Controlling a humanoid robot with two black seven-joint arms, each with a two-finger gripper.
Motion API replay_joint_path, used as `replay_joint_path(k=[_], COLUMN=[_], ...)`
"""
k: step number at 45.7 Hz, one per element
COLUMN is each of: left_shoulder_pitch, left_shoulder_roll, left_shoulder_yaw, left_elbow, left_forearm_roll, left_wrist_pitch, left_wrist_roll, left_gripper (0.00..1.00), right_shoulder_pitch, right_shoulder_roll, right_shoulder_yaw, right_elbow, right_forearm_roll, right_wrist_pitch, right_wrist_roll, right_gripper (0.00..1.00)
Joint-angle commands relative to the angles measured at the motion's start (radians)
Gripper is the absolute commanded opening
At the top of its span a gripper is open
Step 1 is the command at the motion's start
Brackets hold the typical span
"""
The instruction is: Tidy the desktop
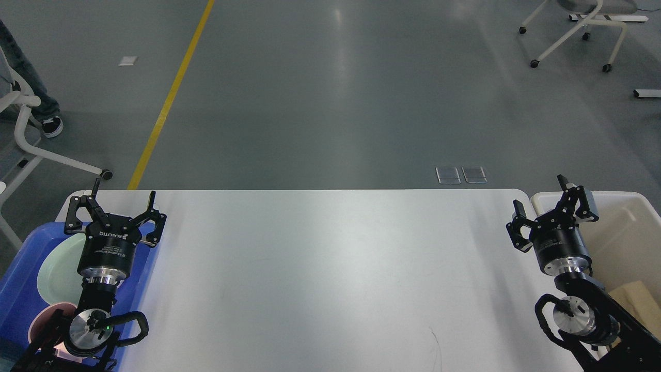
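- The desktop point(330, 279) fills the near half of the view, a wide white slab with rounded far corners, running from the blue tray on the left to the cream bin on the right.
- Its matte top shows a soft glare band down the middle and a thin dark scratch near the near edge, right of centre.
- Left gripper point(122, 199) sits at the far left corner of the desktop, above the tray's right edge; its two fingers are spread wide with nothing between them.
- Blue tray point(20, 274) lies at the near left, holding a pale green plate point(59, 271) and, nearer, a pink cup point(41, 320) partly hidden by the left arm.
- Right gripper point(542, 199) is up at the desktop's right edge, just where the table meets the bin; fingers parted, holding nothing.
- Cream bin point(627, 235) stands just beside the table's right side, with a brown cardboard piece point(638, 302) inside it at the near end.
- Beyond the table, grey floor with a yellow line point(170, 95) slanting away on the left.
- A white-framed chair point(576, 28) on castors at far right; another chair frame point(31, 144) at far left, with someone's shoe point(50, 125) beside it.
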Motion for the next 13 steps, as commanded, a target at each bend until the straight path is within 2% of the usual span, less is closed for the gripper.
replay_joint_path(k=[1,13], left_shoulder_pitch=[0.0,0.0], left_shoulder_roll=[0.0,0.0], left_shoulder_yaw=[0.0,0.0], left_elbow=[0.0,0.001], left_forearm_roll=[0.0,0.0], left_wrist_pitch=[0.0,0.0], left_wrist_roll=[0.0,0.0], left_gripper=[0.96,0.96], right_shoulder_pitch=[0.008,0.002], right_shoulder_roll=[0.0,0.007], right_shoulder_yaw=[0.01,0.005], right_elbow=[-0.012,-0.017], right_forearm_roll=[0.001,-0.001], right_wrist_pitch=[-0.002,-0.007], right_wrist_roll=[0.0,0.004], right_gripper=[1.0,1.0])
